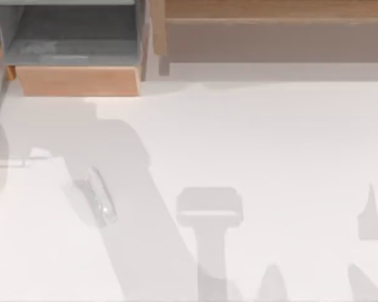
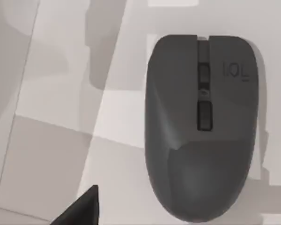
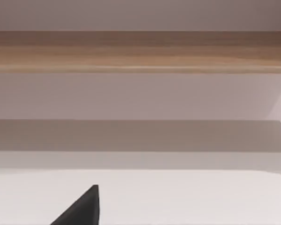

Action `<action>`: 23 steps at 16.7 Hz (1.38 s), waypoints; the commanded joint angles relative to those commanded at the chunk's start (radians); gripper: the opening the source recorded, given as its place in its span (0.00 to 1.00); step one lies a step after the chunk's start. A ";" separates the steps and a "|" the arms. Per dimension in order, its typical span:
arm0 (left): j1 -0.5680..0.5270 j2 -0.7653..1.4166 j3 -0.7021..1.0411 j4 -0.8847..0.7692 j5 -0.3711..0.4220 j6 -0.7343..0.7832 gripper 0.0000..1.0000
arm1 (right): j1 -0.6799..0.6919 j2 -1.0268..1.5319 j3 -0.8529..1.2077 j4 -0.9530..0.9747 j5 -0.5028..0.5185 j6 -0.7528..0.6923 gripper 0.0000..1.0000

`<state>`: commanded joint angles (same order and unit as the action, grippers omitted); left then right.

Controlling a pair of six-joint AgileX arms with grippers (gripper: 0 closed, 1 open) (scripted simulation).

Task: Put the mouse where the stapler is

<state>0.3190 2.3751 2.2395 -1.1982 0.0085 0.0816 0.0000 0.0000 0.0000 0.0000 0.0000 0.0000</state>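
Under the left wrist camera, one dark grey mouse [image 2: 201,126] is lying flat on the white table [image 2: 51,159], near my left gripper [image 2: 82,211] (apart or together, I cannot tell, nor for the right gripper [image 3: 82,211]). I am judging it light, rigid and smooth-shelled, best pinched across its flanks. Farther back, one wooden drawer [image 1: 75,78] is standing open.

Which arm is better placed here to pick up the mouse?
Left, probably. The left wrist view looks straight down on the dark grey mouse lying on the white table, so that arm is right above it. The right wrist view faces a wooden shelf, with no mouse near.
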 joint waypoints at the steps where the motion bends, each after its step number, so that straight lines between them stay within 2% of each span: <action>1: 0.007 0.060 0.055 -0.030 0.000 0.001 1.00 | 0.000 0.000 0.000 0.000 0.000 0.000 1.00; 4: 0.009 0.188 0.176 -0.096 0.002 0.003 1.00 | 0.000 0.000 0.000 0.000 0.000 0.000 1.00; 7: 0.000 0.228 0.215 -0.119 0.004 0.004 1.00 | 0.000 0.000 0.000 0.000 0.000 0.000 1.00; 23: 0.013 0.224 0.149 -0.055 0.007 0.015 1.00 | 0.000 0.000 0.000 0.000 0.000 0.000 1.00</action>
<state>0.3318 2.5995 2.3884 -1.2530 0.0154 0.0966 0.0000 0.0000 0.0000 0.0000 0.0000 0.0000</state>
